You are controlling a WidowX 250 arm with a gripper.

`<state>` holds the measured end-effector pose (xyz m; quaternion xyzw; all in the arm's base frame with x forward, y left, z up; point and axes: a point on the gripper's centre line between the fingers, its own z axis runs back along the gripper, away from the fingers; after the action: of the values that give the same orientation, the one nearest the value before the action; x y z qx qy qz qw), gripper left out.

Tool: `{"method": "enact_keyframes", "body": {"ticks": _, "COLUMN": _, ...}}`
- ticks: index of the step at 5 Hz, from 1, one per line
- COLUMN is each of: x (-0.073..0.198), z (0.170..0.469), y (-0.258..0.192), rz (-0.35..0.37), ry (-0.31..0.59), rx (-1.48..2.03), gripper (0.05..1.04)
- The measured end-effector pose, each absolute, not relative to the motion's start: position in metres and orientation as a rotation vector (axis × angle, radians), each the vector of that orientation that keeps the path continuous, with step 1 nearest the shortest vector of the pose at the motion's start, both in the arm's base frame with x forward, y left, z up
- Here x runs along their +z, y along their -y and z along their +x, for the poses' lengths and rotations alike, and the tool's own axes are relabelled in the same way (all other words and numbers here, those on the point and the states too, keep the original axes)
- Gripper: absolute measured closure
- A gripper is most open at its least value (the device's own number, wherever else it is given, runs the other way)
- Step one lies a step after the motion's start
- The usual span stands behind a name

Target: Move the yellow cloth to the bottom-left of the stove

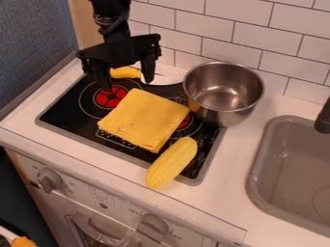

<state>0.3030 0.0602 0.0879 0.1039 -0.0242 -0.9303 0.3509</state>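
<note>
one pot (226, 94), upright at the stove's (61, 112) back right.
its shiny bottom shows inside; the folded cloth (144, 118) lies mid-stove, the corn (172, 162) just beside it at the front right, and the claw (126, 83) hangs above the back left, spread.

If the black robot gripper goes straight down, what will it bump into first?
Probably the upper corner of the square yellow cloth; how high the gripper hangs is hard to tell.
</note>
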Motion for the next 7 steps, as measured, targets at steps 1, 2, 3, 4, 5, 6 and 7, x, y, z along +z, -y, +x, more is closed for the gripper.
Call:
{"method": "enact_keyframes", "body": {"ticks": 1, "x": 0.079, "z": 0.301, "y": -0.06, "rz": 0.232, "ry": 0.057, "rx": -2.41, "gripper": 0.083}}
{"method": "enact_keyframes", "body": {"ticks": 2, "x": 0.065, "z": 0.301, "y": -0.059, "rz": 0.189, "ry": 0.048, "rx": -2.411, "gripper": 0.083}}
{"method": "enact_keyframes", "body": {"ticks": 3, "x": 0.048, "z": 0.303, "y": -0.056, "rz": 0.141, "ry": 0.028, "rx": -2.428, "gripper": 0.083}}
{"method": "enact_keyframes", "body": {"ticks": 4, "x": 0.034, "z": 0.309, "y": -0.053, "rz": 0.117, "ry": 0.015, "rx": -2.442, "gripper": 0.083}}
{"method": "enact_keyframes", "body": {"ticks": 5, "x": 0.015, "z": 0.313, "y": -0.046, "rz": 0.087, "ry": 0.013, "rx": -2.464, "gripper": 0.083}}
{"method": "enact_keyframes", "body": {"ticks": 6, "x": 0.01, "z": 0.316, "y": -0.047, "rz": 0.092, "ry": 0.009, "rx": -2.464, "gripper": 0.083}}
{"method": "enact_keyframes", "body": {"ticks": 7, "x": 0.008, "z": 0.315, "y": -0.055, "rz": 0.087, "ry": -0.007, "rx": -2.446, "gripper": 0.083}}
